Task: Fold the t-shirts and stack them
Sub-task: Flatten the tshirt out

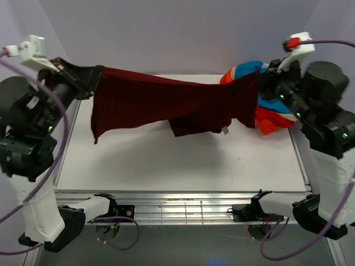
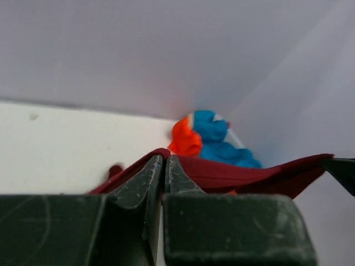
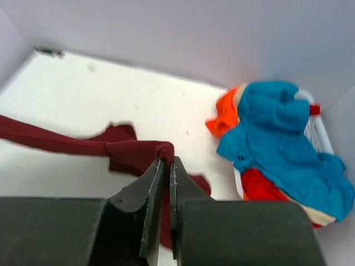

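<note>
Pale, plain walls (image 1: 177, 33) enclose a white bench (image 1: 166, 166) on three sides. Maroon t-shirt (image 1: 155, 100): held up above the bench and stretched across its far half, between the two arms. Left claw (image 2: 165, 158): jaws nearly together, pinching one edge of the maroon cloth at the far left; the wrist view shows the fabric drawn over the fingertips and running off to the right. Right claw (image 3: 167, 160): jaws nearly together, gripping a bunched fold of the same shirt at the far right. Between the two grips the upper edge runs taut and the lower part sags, with one flap hanging at the left and a second nearer the middle. Whether the lowest folds touch the bench cannot be told. A small white tag (image 1: 224, 131) shows at the hem of the middle flap. Turquoise-blue t-shirt (image 3: 277, 127) and orange-red t-shirt (image 3: 224, 116): crumpled together, unfolded, in a heap at the far right corner, just beyond the right claw, with some white trim visible.
</note>
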